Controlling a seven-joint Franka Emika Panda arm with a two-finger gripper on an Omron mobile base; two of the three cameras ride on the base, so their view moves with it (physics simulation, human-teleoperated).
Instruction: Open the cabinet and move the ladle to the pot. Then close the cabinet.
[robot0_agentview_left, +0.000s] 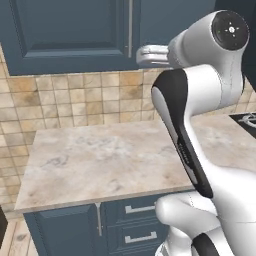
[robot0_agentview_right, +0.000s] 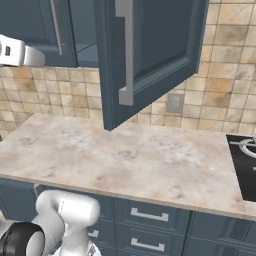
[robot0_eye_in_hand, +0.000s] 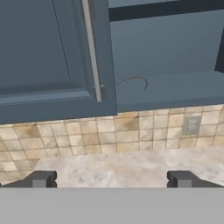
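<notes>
the gripper (robot0_eye_in_hand: 111, 179) hangs in front of the wall cabinet (robot0_eye_in_hand: 48, 48) with its two fingertips (robot0_eye_in_hand: 40, 179) spread wide and nothing between them, the stone counter (robot0_eye_in_hand: 118, 166) and tiled wall below. from the hand view the left door is shut, its silver bar handle (robot0_eye_in_hand: 91, 48) running down its edge, while the right half stands open onto a bare lower shelf. on that shelf lies a thin curved line — judged to be the ladle (robot0_eye_in_hand: 133, 82), though its bowl is too small to make out. the right base view shows the opened door (robot0_agentview_right: 155, 55) swung out over the counter. the pot is not to be made out here; a dark hob corner (robot0_agentview_right: 242, 160) sits at the counter's far right.

the risk from here is a poor reach — the ladle's handle is slim and lies flat against the shelf, so the fingers could scrape the shelf lip or close on air. the shut door's edge stands just beside the ladle, and a hand entering at an angle could knock it. the swung-out door also hangs in the arm's likely path toward the hob.
</notes>
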